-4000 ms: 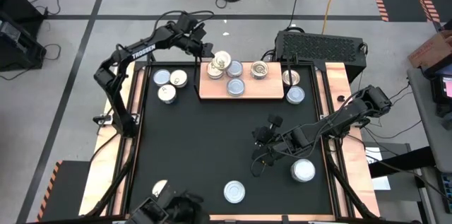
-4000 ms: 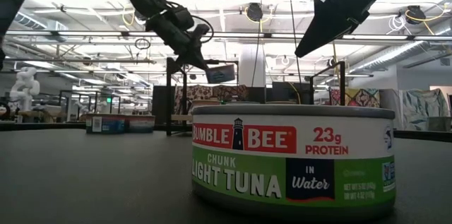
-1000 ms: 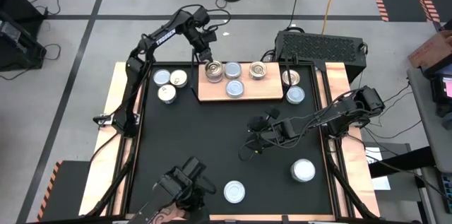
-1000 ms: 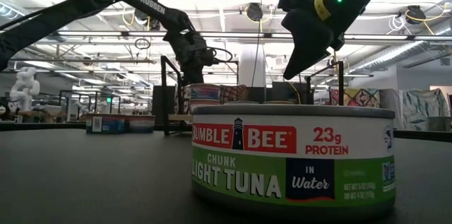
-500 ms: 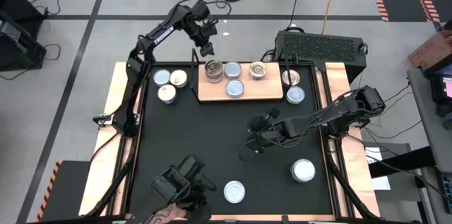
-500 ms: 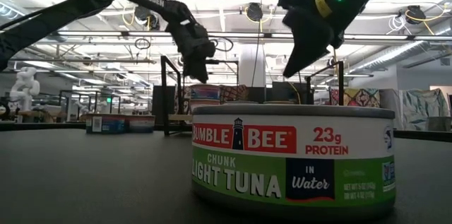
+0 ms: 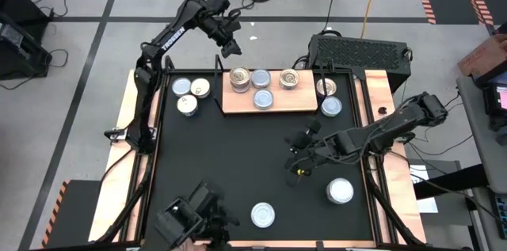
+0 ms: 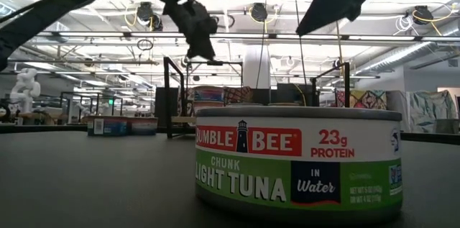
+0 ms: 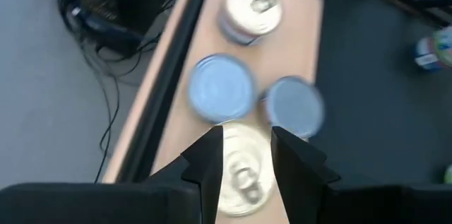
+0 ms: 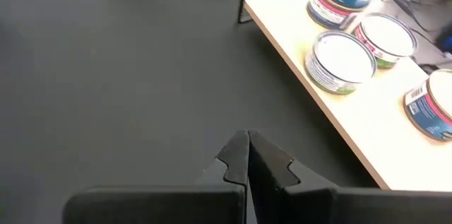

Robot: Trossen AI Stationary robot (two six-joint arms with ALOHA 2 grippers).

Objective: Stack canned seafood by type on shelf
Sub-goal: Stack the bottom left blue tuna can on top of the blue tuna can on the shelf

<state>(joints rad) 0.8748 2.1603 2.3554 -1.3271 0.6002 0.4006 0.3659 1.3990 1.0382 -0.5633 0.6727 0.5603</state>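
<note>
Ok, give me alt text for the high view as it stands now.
Seen from above, the left gripper hangs open past the far edge of the light-brown wooden shelf board, which carries five small round metal tins, two of them stacked. The right gripper is shut over the black tabletop, where other tins lie scattered.

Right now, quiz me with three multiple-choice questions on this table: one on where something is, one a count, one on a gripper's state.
1. The right gripper is over: A the board; B bare table in front of the board; C the table's left edge.
2. Count of tin tops on the board, seen from above: A two; B four; C seven.
3. The left gripper is: A open, empty; B shut on a tin; C shut, empty.

Answers: B, it hangs over black table in front of the board. B, four round tops show on the wood. A, its fingers stand apart with nothing between them.
</note>
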